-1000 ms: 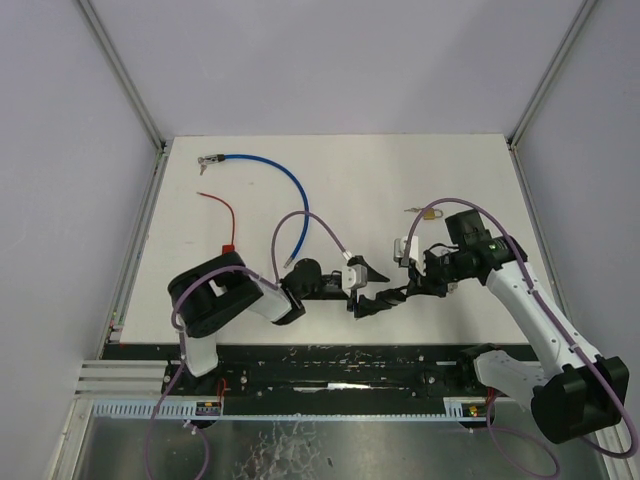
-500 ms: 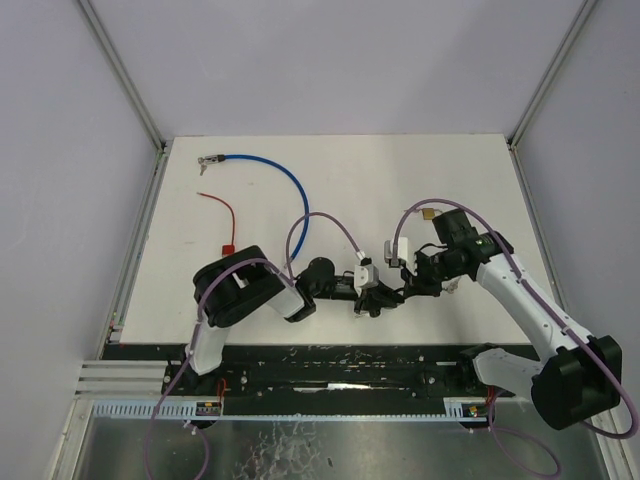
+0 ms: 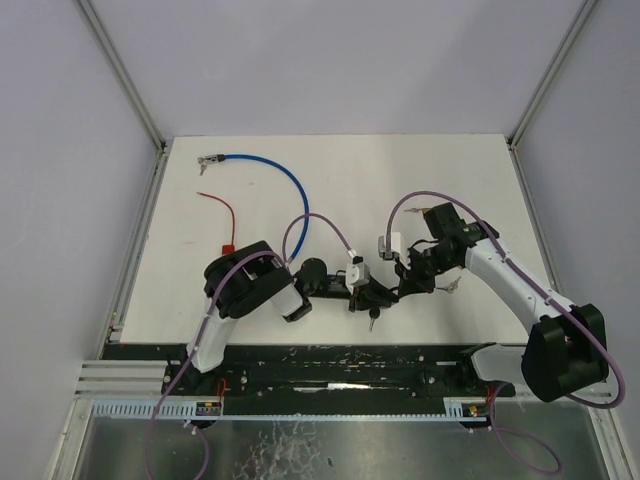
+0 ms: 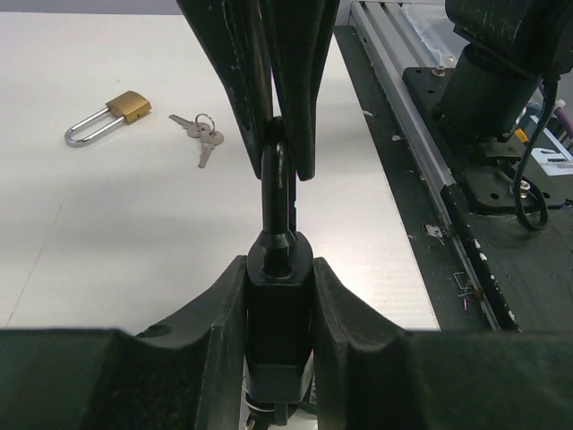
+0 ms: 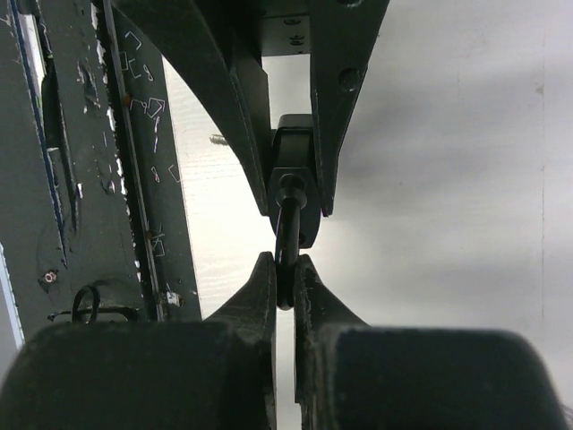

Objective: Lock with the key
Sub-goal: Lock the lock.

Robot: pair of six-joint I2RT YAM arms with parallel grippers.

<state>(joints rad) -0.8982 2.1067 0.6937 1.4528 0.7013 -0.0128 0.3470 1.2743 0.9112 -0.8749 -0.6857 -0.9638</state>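
A black padlock (image 3: pixel 378 296) is held between both grippers just above the table's near side. My left gripper (image 4: pixel 278 300) is shut on its body (image 4: pixel 278 287). My right gripper (image 5: pixel 286 276) is shut on its shackle (image 5: pixel 288 235), facing the left gripper (image 3: pixel 362 292). Something small, perhaps a key (image 3: pixel 372 318), hangs under the lock body; I cannot tell for sure. A brass padlock (image 4: pixel 107 115) and a small key bunch (image 4: pixel 202 134) lie on the table behind; in the top view the keys (image 3: pixel 456 287) show beside my right arm.
A blue cable (image 3: pixel 283 180) with a metal end lies at the far left, with a red strap (image 3: pixel 224 218) nearer. The dark rail (image 3: pixel 330 362) with the arm bases runs along the near table edge, a little nearer than the held lock.
Both grippers have come down a little, with hardly any sideways shift. The right wrist now covers the brass padlock in the top view. Both grips hold.
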